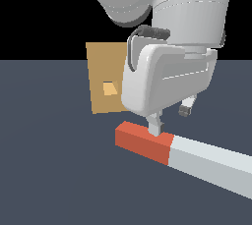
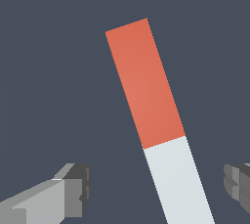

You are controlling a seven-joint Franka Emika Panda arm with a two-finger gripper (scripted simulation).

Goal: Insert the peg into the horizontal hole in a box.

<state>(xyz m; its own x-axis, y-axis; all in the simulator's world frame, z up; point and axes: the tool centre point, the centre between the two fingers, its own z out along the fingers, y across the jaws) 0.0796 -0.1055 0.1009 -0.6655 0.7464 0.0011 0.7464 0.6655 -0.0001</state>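
Note:
The peg (image 1: 189,156) lies flat on the dark floor, its red-orange end towards the box and its pale grey-white rest running off to the exterior view's right. My gripper (image 1: 170,117) hangs just above it, open. In the wrist view my gripper (image 2: 156,186) has one finger on each side of the peg (image 2: 155,120), over the white part just past the red section, and neither fingertip touches it. The tan-brown box (image 1: 102,67) stands upright behind, partly hidden by the hand. Its lighter hole (image 1: 109,89) faces the peg.
The dark grey floor (image 1: 49,170) runs all around the peg and the box. The arm's white body (image 1: 167,17) fills the upper part of the exterior view and covers the box's right edge.

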